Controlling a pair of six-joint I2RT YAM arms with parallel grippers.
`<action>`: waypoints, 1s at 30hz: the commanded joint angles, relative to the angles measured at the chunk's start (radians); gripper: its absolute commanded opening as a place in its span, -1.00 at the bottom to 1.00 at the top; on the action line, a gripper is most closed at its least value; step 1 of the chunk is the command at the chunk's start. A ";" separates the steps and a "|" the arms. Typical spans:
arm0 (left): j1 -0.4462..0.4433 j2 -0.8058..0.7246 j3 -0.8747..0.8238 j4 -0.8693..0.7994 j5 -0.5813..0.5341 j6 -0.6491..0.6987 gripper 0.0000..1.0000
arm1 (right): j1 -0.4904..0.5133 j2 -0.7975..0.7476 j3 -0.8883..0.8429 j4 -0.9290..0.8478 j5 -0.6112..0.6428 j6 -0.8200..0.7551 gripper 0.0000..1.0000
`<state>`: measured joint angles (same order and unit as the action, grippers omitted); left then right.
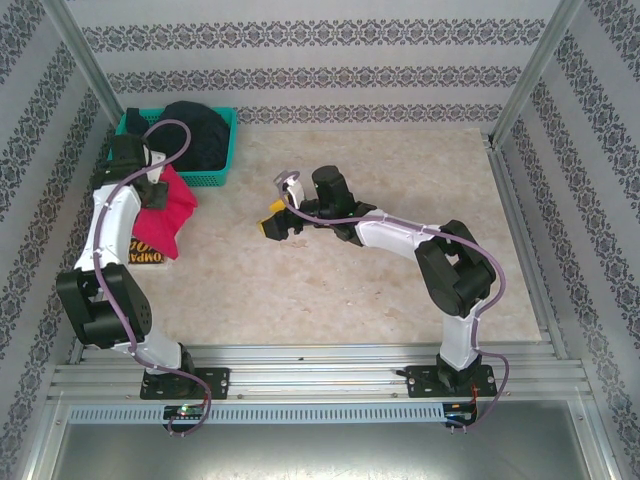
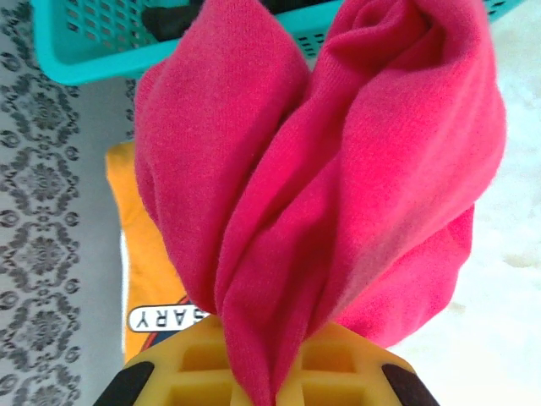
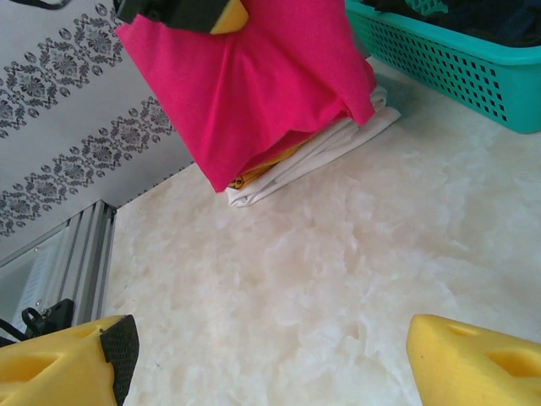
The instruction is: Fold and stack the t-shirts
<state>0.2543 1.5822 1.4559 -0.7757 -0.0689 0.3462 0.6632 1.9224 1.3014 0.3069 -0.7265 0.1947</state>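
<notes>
Red t-shirt [image 2: 321,169] hung squeezed tight in left claw [image 2: 258,381], yellow t-shirt [image 2: 144,254] underneath said "ARY", right claw [image 3: 279,355] stood spread wide, holding nothing.

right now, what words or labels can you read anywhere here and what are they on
"ARY": white label on the mustard-yellow t-shirt, partly covered by the red t-shirt.
"OMPA": orange-yellow lettering on a black patch of the same shirt seen from above, cut off and blurry, so uncertain.
Nothing else is readable.

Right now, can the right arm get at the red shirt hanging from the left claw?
Probably yes: the right claw is open and faces the red shirt, with only tabletop between them.
</notes>
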 commanded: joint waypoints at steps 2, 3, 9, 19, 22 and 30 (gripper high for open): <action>0.028 0.023 0.053 -0.084 -0.058 0.064 -1.00 | -0.003 0.023 0.035 0.006 -0.007 0.009 0.66; 0.033 0.025 0.062 -0.094 -0.063 0.068 -1.00 | -0.004 0.024 0.036 0.006 -0.003 0.012 0.66; 0.054 0.033 0.069 -0.094 -0.097 0.091 -1.00 | -0.004 0.026 0.026 0.016 0.023 0.017 0.66; 0.084 0.113 0.003 -0.001 -0.161 0.088 -1.00 | -0.011 0.026 0.007 0.029 0.029 0.031 0.66; 0.094 0.135 0.004 0.009 -0.161 0.076 -1.00 | -0.015 0.030 0.004 0.035 0.027 0.042 0.66; 0.119 0.194 0.001 0.077 -0.259 0.031 -0.57 | -0.022 0.039 0.007 0.038 0.024 0.050 0.65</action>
<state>0.3523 1.7420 1.4624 -0.7540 -0.2432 0.4122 0.6498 1.9408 1.3090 0.3099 -0.6968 0.2363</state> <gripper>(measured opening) 0.166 0.827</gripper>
